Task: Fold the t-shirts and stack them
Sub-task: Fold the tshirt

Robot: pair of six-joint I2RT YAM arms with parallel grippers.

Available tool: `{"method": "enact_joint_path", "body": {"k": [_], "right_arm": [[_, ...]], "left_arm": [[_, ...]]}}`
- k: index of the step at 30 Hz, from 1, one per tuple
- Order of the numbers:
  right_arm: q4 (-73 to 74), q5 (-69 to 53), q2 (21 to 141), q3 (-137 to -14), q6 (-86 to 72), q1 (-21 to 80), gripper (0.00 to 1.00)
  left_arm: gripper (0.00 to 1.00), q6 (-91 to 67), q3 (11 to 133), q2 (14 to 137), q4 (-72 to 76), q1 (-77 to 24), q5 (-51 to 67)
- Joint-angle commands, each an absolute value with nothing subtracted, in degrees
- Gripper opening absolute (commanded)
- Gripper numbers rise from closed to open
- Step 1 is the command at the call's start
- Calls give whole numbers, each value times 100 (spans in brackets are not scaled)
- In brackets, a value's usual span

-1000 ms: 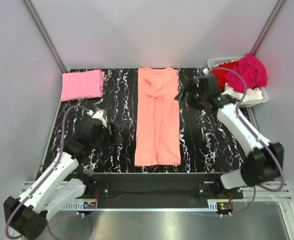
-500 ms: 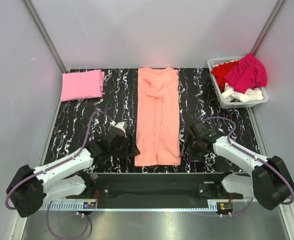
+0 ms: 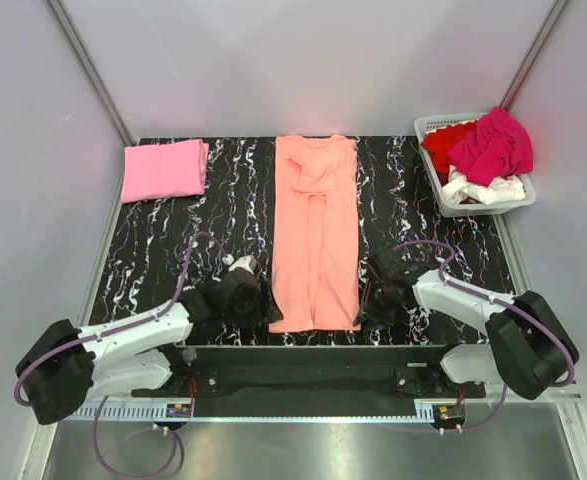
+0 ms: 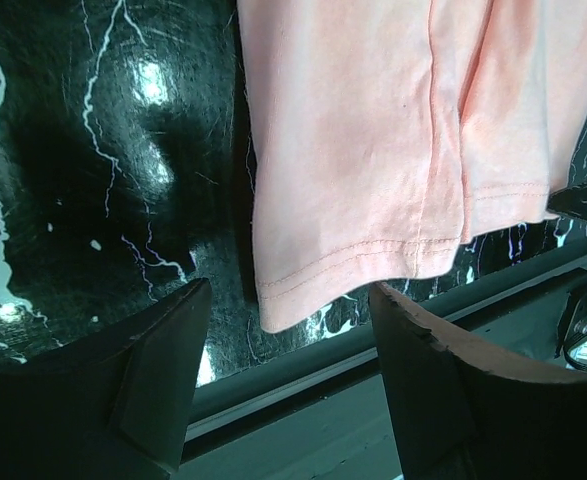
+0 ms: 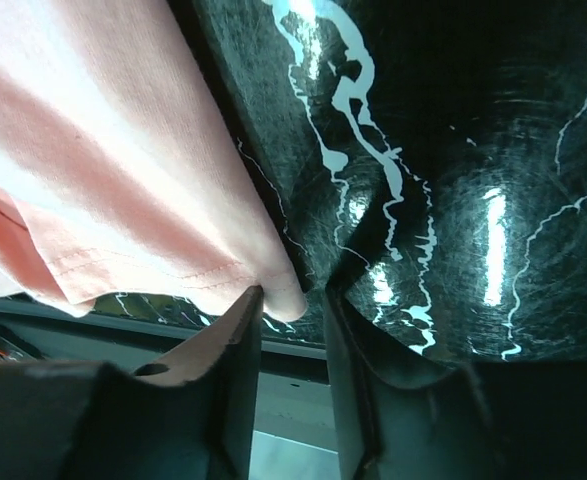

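Across the whole work area spreads a black surface point(image 3: 173, 240) veined with white, like marble. Down its middle lies the long salmon-orange cotton t-shirt point(image 3: 316, 240), folded lengthwise into a narrow strip. Its collar end points at the far edge and is a little rumpled, and its hem lies close to the near edge.

At the far right corner stands a white slatted plastic basket point(image 3: 488, 207), holding a loose heap of shirts. A magenta t-shirt point(image 3: 493, 145) lies on top and spills over the rim. A red t-shirt point(image 3: 441, 145) lies beside it on the left, and a white t-shirt point(image 3: 478, 188) shows underneath at the front.

At the far left corner, well apart from the others, a light pink t-shirt point(image 3: 164, 170) rests as a flat folded rectangle.

Both arms reach low over the near edge, one to each side of the salmon-orange hem. The left gripper point(image 4: 288, 300) sits at the hem's left corner. Its dark fingers point(image 4: 163, 370) are spread wide, and the stitched corner lies on the surface just ahead of the gap between them. The right gripper point(image 5: 293, 300) sits at the hem's right corner, with its fingers point(image 5: 223, 360) drawn near each other and only a narrow slot left between. The tip of the corner lies right at the mouth of that slot. Whether the cloth touches either finger cannot be told.
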State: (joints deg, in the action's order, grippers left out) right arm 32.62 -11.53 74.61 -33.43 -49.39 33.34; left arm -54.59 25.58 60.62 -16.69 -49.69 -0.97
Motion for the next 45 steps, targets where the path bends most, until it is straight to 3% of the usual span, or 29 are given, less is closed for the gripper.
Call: {"method": "enact_joint_path", "body": {"k": [1, 8, 14, 18, 23, 27, 28, 45], "right_arm": [[3112, -1204, 7541, -3542, -4904, 3410, 36], [2988, -1064, 7348, -3402, -4992, 3507, 1], [2909, -1037, 7190, -3287, -5019, 3507, 0], [2918, -1037, 7154, -3270, -4983, 3507, 0], [2883, -1037, 7101, -3243, -5001, 3507, 0], [2909, -1028, 7040, -3226, -5010, 3507, 0], [2918, -976, 6918, -3208, -5045, 3507, 0], [4781, -748, 4975, -3682, -5511, 3507, 0]], "left_arm": [[69, -5765, 2417, 6100, -1310, -5080, -308], [68, -6108, 2241, 6064, -1292, -5414, -387], [66, -6231, 2197, 6178, -1239, -5581, -527], [47, -6293, 2232, 6389, -1134, -5590, -580], [41, -6249, 2364, 6635, -1107, -5616, -782], [5, -6144, 2566, 6873, -1134, -5634, -782], [0, -6126, 2627, 6882, -1177, -5651, -791], [0, -7243, 4568, 6583, -3400, -7339, -1634]]}}
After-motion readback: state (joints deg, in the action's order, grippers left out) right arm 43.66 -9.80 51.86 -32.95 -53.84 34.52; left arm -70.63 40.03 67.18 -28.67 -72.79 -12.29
